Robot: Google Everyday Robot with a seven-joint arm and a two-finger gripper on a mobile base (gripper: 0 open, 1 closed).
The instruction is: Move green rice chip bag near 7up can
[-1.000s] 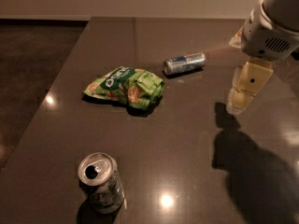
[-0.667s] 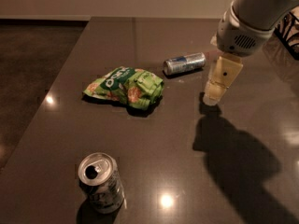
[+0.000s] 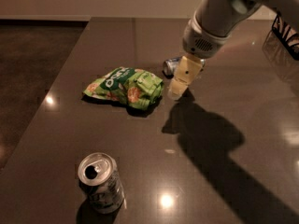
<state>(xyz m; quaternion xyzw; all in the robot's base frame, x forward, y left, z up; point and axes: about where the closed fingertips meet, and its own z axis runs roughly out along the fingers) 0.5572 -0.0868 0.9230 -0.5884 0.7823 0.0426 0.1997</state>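
A dark, glossy table (image 3: pixel 117 41) fills most of the view, with several small bright reflections on its surface. The green rice chip bag (image 3: pixel 125 87) lies flat and crumpled near the middle of the table, its dark green patch with white lettering facing up toward the far-left end. The 7up can (image 3: pixel 100 183) stands upright close to the near edge, well apart from the bag and a little to its left in the view; its silver top shows an opening. The robot's arm (image 3: pixel 219 13) reaches in from the upper right, ending in a pale yellow gripper (image 3: pixel 174 93) that points down and slightly toward the bag. The gripper hangs low over the table just beside the bag's right end, and it holds nothing; whether it is open or closed cannot be told from this angle, nor whether it touches the bag. Just behind the gripper, a second can (image 3: pixel 171 65), silver and blue, lies on its side, partly hidden. The arm throws a broad dark shadow (image 3: pixel 205 134) across the table toward the lower right. A black wire rack (image 3: pixel 286 31) shows at the right edge.
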